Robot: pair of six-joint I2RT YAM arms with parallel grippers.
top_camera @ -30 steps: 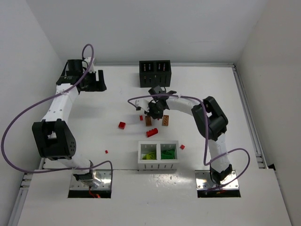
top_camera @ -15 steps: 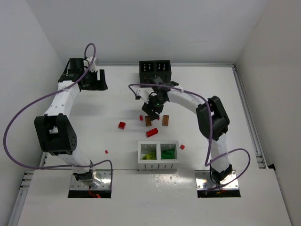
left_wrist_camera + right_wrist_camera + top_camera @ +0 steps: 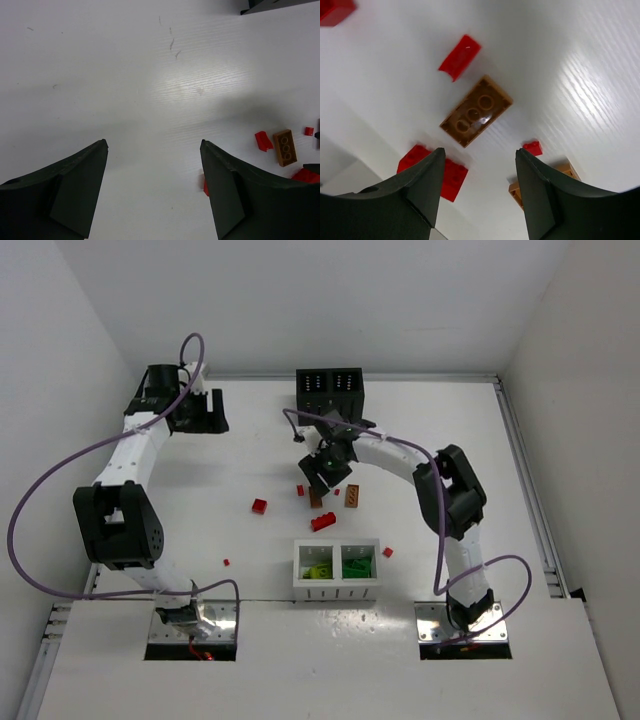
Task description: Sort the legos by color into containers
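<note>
Picking up where the sorting stands: the right gripper [image 3: 479, 152], jaws apart and holding nothing, hangs over an orange-brown brick [image 3: 476, 111] that lies flat on the table [image 3: 180, 520], three round rings showing on its upper face, amid the scatter of legos. The step in hand looks to be lifting this brick. To do it well, the jaws should turn to match its diagonal lie, come straight down across its narrow width, and shut only once both fingers reach well down its sides. They should also keep clear of the red brick [image 3: 460, 57] just beside one end and the larger red brick [image 3: 432, 165] near the other. A second orange-brown brick [image 3: 353, 497] lies close by. The left gripper [image 3: 152, 145] sits at the far left, well apart from the work, its jaws wide and empty. The white container [image 3: 336, 592] stands near the arms' bases, with lime green bricks [image 3: 319, 569] in its left compartment and dark green bricks [image 3: 355, 566] in its right. The black container [image 3: 329, 395] stands at the back of the table, just beyond the right gripper; what it holds cannot be told. By colour, it is the probable home for red and orange-brown.
</note>
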